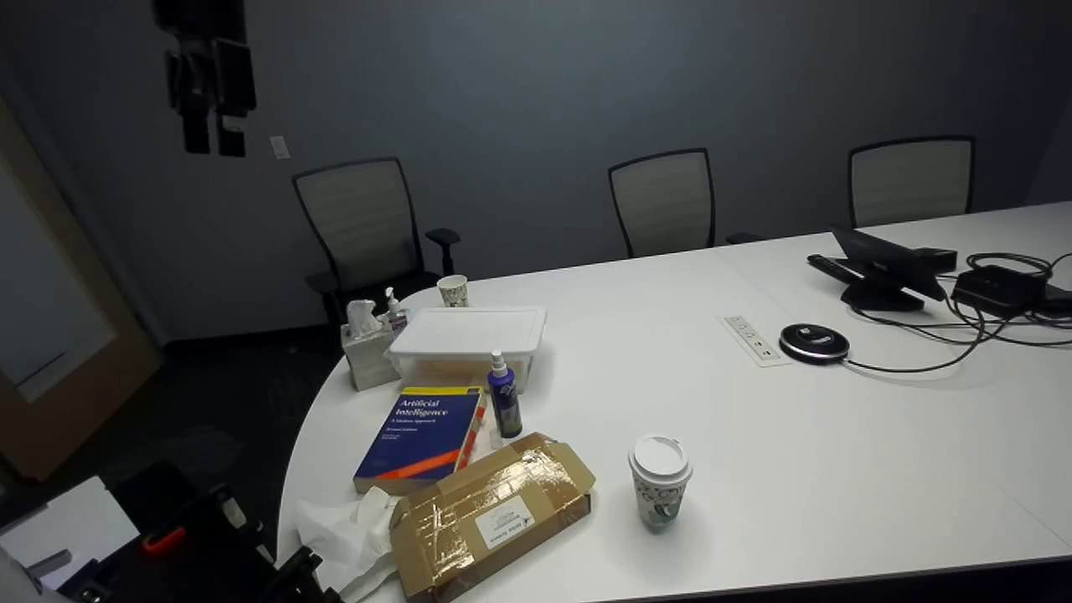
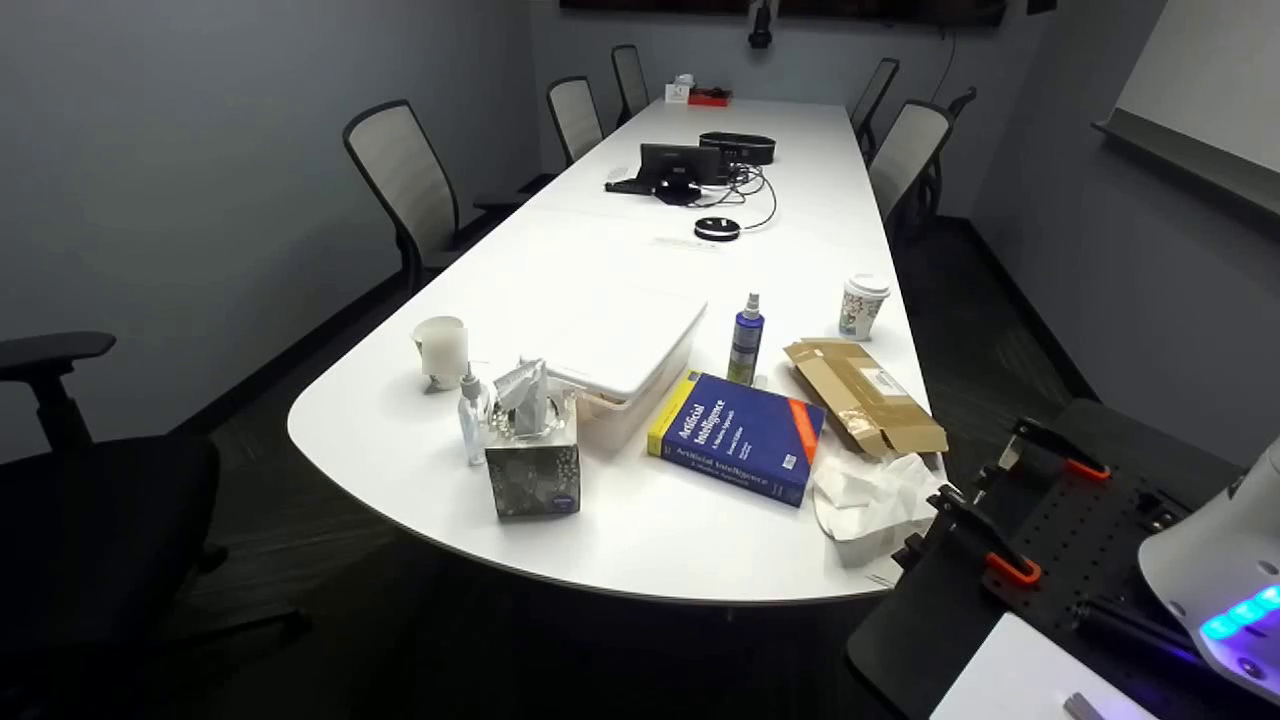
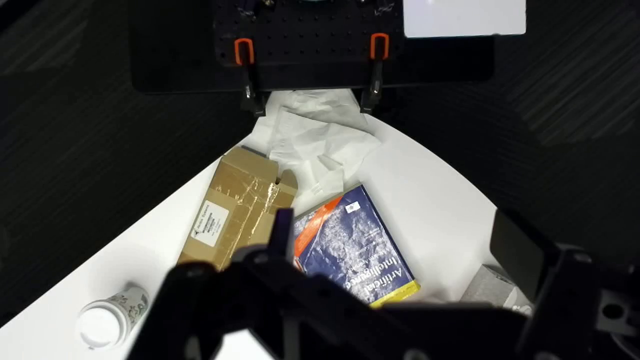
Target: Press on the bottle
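The bottle [image 1: 505, 402] is a slim dark purple spray bottle with a white top. It stands upright on the white table, beside the blue book [image 1: 425, 431] and the lidded plastic box. The bottle also shows in an exterior view [image 2: 745, 345]. In the wrist view it is hidden behind the gripper. My gripper [image 1: 214, 138] is high above the table, far from the bottle, fingers pointing down. In the wrist view the gripper [image 3: 400, 242] has its fingers wide apart with nothing between them. The gripper is out of view in an exterior view.
A flattened cardboard box [image 1: 494, 519] and a lidded paper cup [image 1: 660, 481] lie near the bottle. The plastic box [image 1: 469, 331], tissue box [image 2: 535, 475], clear pump bottle [image 2: 472, 420] and another cup [image 2: 440, 350] stand close by. Crumpled tissue [image 3: 320, 142] lies by the table edge.
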Tool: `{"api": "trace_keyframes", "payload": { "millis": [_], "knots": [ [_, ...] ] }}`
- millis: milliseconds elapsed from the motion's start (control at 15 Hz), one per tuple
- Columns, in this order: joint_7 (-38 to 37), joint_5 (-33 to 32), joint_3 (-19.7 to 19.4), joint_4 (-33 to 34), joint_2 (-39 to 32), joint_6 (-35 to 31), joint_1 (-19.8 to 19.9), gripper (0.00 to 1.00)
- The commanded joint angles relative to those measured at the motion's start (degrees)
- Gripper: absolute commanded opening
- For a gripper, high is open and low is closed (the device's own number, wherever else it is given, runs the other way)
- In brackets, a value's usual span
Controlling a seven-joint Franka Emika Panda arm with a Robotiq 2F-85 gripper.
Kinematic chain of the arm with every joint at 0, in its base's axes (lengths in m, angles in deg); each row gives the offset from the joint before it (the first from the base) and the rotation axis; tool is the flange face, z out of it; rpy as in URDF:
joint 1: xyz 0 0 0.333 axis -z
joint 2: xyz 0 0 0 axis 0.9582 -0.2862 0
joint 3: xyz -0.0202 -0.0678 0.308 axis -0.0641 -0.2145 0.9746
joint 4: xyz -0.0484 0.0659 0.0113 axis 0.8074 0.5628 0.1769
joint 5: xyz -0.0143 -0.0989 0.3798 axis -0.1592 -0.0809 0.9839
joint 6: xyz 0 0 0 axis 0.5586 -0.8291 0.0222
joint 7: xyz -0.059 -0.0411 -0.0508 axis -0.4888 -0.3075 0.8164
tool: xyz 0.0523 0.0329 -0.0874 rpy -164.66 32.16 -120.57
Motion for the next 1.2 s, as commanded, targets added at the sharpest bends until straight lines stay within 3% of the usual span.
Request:
{"api": "trace_keyframes", "payload": {
  "millis": [0,333,600,933,1133],
  "knots": [
    [-1.29,1.21,-0.01,0.9,-2.11,-2.6,0.47,1.0],
    [-4.75,8.62,-1.23,4.98,-10.46,-10.01,0.8,1.0],
    [-9.83,14.68,-1.57,9.35,-19.5,-20.28,1.24,1.0],
    [-16.64,15.71,-1.9,13.88,-30.11,-31.77,1.25,1.0],
    [-20.59,14.65,-2.51,15.22,-34.31,-35.42,1.09,1.0]
  ]
}}
